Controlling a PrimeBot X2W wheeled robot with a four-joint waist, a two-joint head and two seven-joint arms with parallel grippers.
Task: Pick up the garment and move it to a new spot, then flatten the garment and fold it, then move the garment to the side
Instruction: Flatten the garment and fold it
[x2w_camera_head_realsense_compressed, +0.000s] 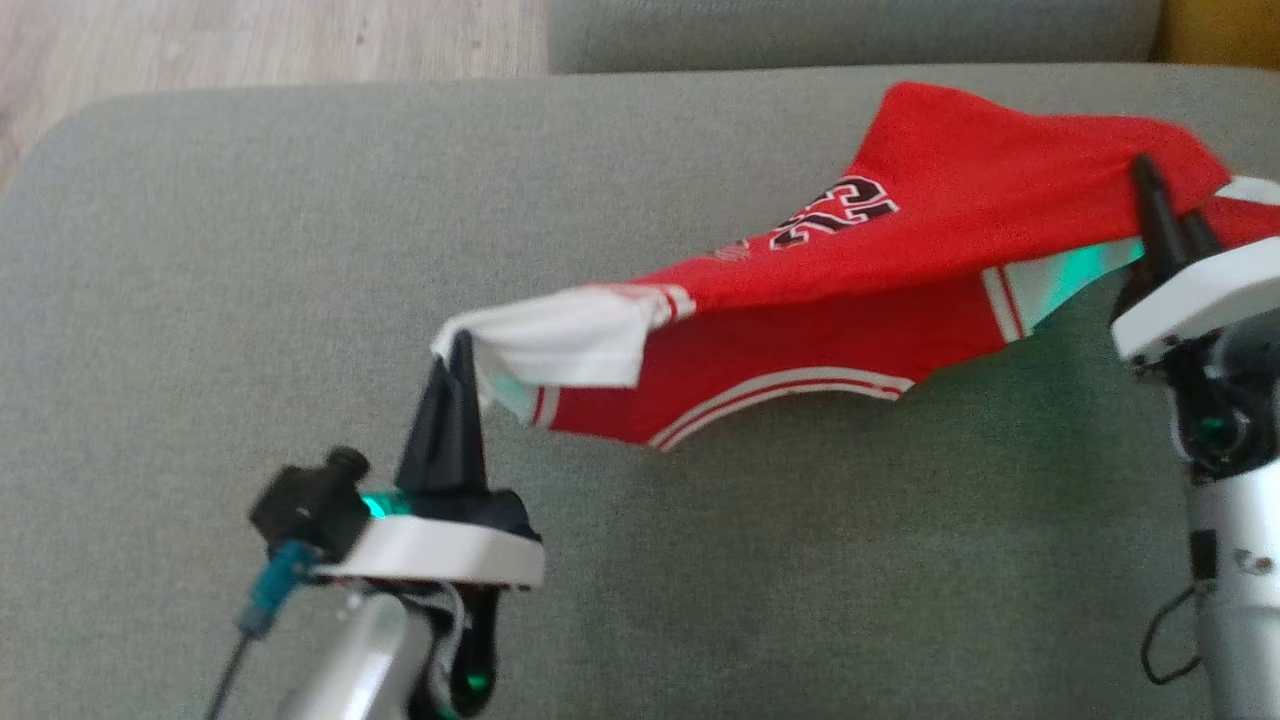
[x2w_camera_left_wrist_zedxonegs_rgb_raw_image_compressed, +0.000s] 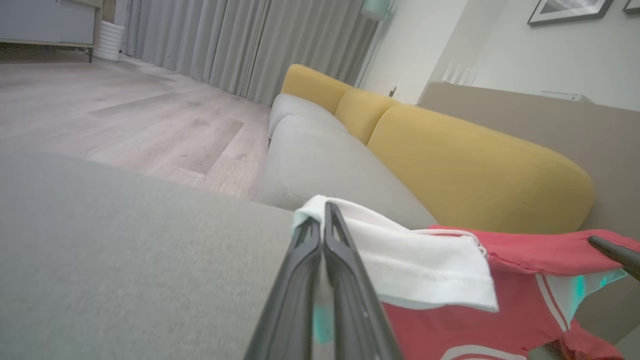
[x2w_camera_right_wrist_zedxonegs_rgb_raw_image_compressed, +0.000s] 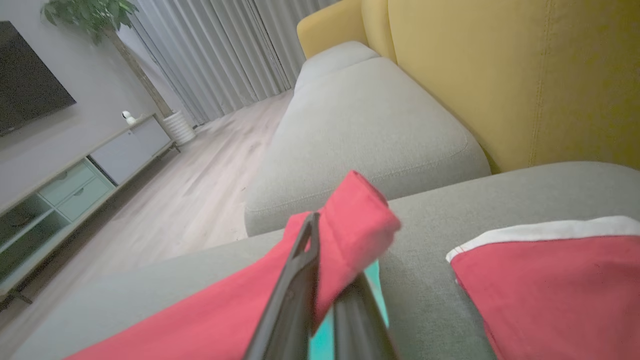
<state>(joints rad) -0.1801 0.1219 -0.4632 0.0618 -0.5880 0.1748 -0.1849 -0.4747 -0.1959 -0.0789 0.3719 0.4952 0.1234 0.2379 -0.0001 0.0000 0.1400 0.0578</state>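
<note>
Jaws closed on cloth at both ends: left gripper (x2w_camera_head_realsense_compressed: 458, 348) pinches the white corner, right gripper (x2w_camera_head_realsense_compressed: 1168, 200) a red edge; the garment (x2w_camera_head_realsense_compressed: 900, 250) spans between them, long axis left-to-right, partly lifted off the sofa cushion (x2w_camera_head_realsense_compressed: 300, 300).

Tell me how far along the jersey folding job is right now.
Done: the red short-sleeved jersey with white trim is picked up. In hand: the left gripper pinches its white-trimmed edge and the right gripper pinches red fabric, holding it stretched above the grey fabric sofa cushion. Left: laying it flat, folding it and moving it aside; it is not yet laid flat.
</note>
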